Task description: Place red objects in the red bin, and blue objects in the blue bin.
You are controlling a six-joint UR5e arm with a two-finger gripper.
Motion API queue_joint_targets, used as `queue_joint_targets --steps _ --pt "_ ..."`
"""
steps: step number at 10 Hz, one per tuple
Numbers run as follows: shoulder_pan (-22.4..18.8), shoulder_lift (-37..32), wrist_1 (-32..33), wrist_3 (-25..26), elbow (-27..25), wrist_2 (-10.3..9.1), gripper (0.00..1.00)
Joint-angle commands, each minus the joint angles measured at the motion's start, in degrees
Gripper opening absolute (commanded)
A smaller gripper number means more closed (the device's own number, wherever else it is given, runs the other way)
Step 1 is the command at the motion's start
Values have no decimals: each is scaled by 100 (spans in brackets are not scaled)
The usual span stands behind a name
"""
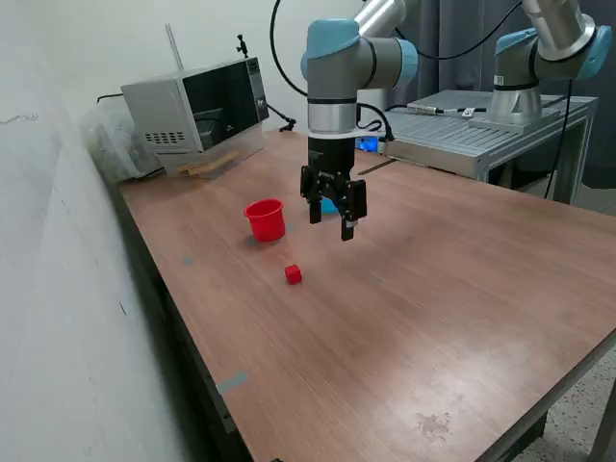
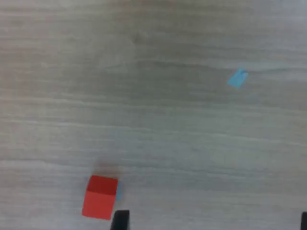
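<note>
One small red cube [image 1: 294, 275] lies on the wooden table, in front of the red cup [image 1: 265, 219], which stands upright. My gripper [image 1: 331, 226] hangs open and empty above the table, to the exterior view's right of the cup and behind the cube. A patch of light blue [image 1: 330, 205] shows between the fingers, apparently the blue cup, mostly hidden. In the wrist view the red cube [image 2: 100, 197] lies just outside one fingertip [image 2: 121, 221] of the gripper [image 2: 212, 223]. No blue cubes and no second red cube are in view.
A microwave [image 1: 197, 111] stands at the back left of the exterior view. A second arm [image 1: 539, 58] on a metal plate [image 1: 481, 130] stands at the back right. Bits of blue tape [image 2: 237, 77] stick to the table [image 1: 433, 327].
</note>
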State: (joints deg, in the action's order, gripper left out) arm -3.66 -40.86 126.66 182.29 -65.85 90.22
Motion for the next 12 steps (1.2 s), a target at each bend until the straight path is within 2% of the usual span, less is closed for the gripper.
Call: queue_joint_targets --steps 1,6,12 --pt "164 473 192 316 318 13 100" --pt "647 868 298 325 625 13 100" --pt "648 1124 430 325 784 -5 100"
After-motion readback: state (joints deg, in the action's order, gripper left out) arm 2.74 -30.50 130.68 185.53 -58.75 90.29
